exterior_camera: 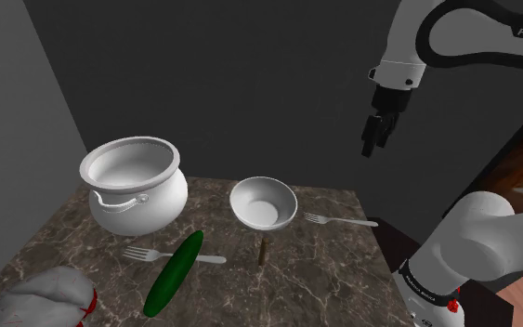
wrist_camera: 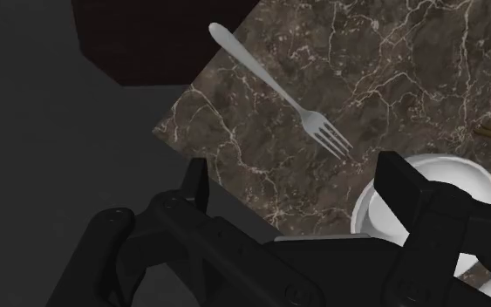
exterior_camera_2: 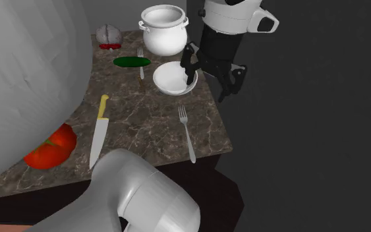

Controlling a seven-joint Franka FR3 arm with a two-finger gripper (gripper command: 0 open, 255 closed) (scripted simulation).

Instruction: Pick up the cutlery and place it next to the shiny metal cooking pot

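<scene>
Gripper: the all-black two-finger gripper [exterior_camera: 372,147] hangs high in the air off the white arm, fingers pointing down, well above the tabletop
Fingers: they stand apart with nothing clasped; in the wrist view one finger [wrist_camera: 195,185] sits over the dark floor past the table's edge, the other over the bowl's rim
Fork: the slim silver fork [wrist_camera: 274,82] lies flat on the dark brown marble tabletop [wrist_camera: 383,61], close to its edge, and nothing touches it
Fork to gripper: ahead of the open fingertips and well below them, not between them; its tines point toward the bowl, its handle toward the table's corner
Bowl: the round white bowl [exterior_camera: 264,202] sits just beside the fork's tines, between the fork and the pot
Pot: the pale silvery round cooking pot [exterior_camera: 134,184] with loop handles stands upright beyond the bowl, well apart from the fork
Other cutlery: a second silver fork [exterior_camera: 157,254] lies in front of the pot with the long green cucumber [exterior_camera: 174,272] across it; a yellow-handled knife [exterior_camera_2: 99,128] lies near the red tomato [exterior_camera_2: 49,150]
</scene>
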